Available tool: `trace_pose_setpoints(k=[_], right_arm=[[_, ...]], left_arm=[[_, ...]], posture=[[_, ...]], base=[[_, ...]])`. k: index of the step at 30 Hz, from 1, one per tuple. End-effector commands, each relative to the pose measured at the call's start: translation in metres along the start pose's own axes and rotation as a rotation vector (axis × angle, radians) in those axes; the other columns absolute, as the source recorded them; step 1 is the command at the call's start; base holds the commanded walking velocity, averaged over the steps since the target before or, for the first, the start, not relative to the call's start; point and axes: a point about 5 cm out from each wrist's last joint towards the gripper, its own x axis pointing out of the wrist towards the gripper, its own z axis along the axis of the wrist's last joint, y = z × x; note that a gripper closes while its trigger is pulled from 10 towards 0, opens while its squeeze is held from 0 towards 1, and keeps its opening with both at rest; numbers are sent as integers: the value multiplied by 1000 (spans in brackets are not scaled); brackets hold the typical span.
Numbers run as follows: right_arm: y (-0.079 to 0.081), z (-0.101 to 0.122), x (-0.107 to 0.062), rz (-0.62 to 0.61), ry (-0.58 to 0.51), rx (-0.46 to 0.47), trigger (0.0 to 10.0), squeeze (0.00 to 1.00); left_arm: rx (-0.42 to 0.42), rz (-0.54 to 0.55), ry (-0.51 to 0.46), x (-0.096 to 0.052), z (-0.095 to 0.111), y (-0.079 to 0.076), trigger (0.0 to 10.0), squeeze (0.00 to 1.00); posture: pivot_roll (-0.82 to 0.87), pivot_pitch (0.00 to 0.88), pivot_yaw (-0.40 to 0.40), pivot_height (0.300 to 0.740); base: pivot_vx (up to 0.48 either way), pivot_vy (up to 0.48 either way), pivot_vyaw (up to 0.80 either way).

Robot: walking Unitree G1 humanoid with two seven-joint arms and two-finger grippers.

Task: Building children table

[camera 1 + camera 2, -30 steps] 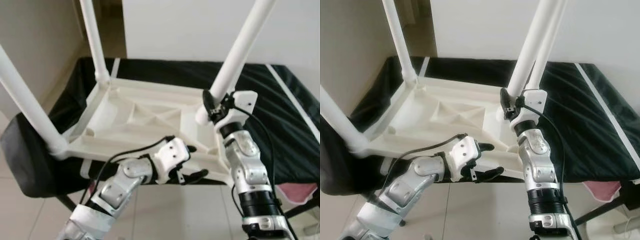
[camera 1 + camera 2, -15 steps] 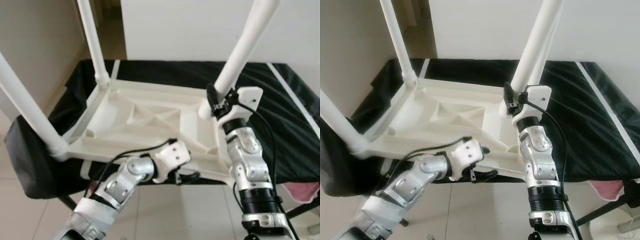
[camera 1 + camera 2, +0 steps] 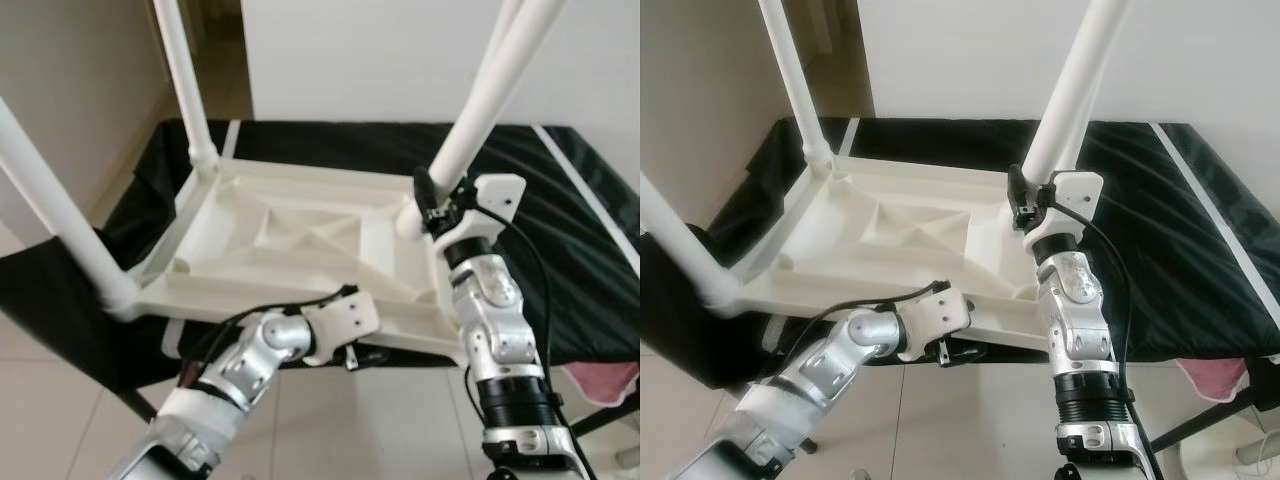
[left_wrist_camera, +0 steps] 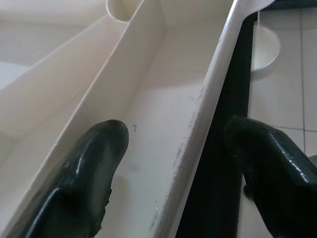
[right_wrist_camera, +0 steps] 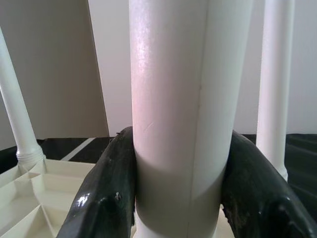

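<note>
As the left gripper (image 4: 173, 163) has slid in to straddle the near rim of the upturned white table (image 3: 290, 235), fingers apart, the right gripper (image 5: 181, 193) stays clamped on a leg (image 3: 490, 95), the table resting on a black-draped surface (image 3: 580, 240) beside pale walls.

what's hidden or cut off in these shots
- Table legs: tops cut off by the upper edge, both eye views.
- Left hand: one finger hidden behind its own white housing in the eye views.
- Near-right leg socket: hidden by the right hand.
- Pink thing: cut off at the frame's right edge.
</note>
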Motion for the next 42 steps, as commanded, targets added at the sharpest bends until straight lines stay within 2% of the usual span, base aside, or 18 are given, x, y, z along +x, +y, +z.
trace_pose_setpoints(k=[1,7,8,9,16,19,20,21,22,23,27,34,40,41,42], right_arm=[[1,1,-1,-1,-6,7,10000,0],[1,1,-1,-1,-4,6,10000,0],[0,1,-1,-11,-5,4,10000,0],[-1,1,-1,-17,-6,2,10000,0],[-5,1,-6,-46,2,-23,10000,0],[-9,1,-10,-66,6,-34,10000,0],[-11,1,-12,-79,9,-39,10000,0],[-11,1,-12,-79,9,-39,10000,0],[-15,2,-17,-109,7,-69,10000,0],[-15,2,-17,-109,7,-69,10000,0],[-21,4,-24,-179,1,-94,10000,0],[-21,5,-40,-246,2,-139,10000,0],[-21,6,-50,-280,6,-164,10000,0],[-21,8,-60,-302,13,-173,10000,0],[-21,8,-60,-302,13,-173,10000,0]], left_arm=[[-19,294,57,-2,-7,21,10000,0],[-52,396,78,2,-4,35,10000,0],[-75,473,101,3,-3,44,10000,0],[-82,502,105,3,-2,49,10000,0],[-81,538,45,-1,7,59,10000,0],[-53,510,-20,-2,17,58,10000,0],[-68,494,-65,-3,23,57,10000,0],[-68,494,-65,-3,23,57,10000,0],[-82,446,-144,-4,35,52,10000,0],[-82,446,-144,-4,35,52,10000,0],[-53,401,-271,-3,54,37,10000,0],[-37,363,-316,-5,52,23,10000,0],[-60,409,-293,-9,48,23,10000,0],[-58,441,-287,-13,46,24,10000,0],[-58,441,-287,-13,46,24,10000,0]], posture=[[-13,16,-15,740],[-15,14,-14,740],[-25,3,-8,740],[-25,3,-8,740],[-34,0,-3,740],[-36,0,-3,740],[-34,0,-4,740],[-34,0,-4,740],[-35,0,-3,740],[-35,0,-3,740],[-38,0,-5,740],[-35,3,-9,740],[-37,6,-11,740],[-40,6,-11,740],[-40,6,-11,740]], base=[[0,0,0],[0,0,0],[0,0,0],[0,0,0],[0,0,0],[0,0,0],[0,0,0],[0,0,0],[0,0,0],[0,0,0],[0,0,0],[0,0,0],[0,0,0],[0,0,0],[0,0,0]])
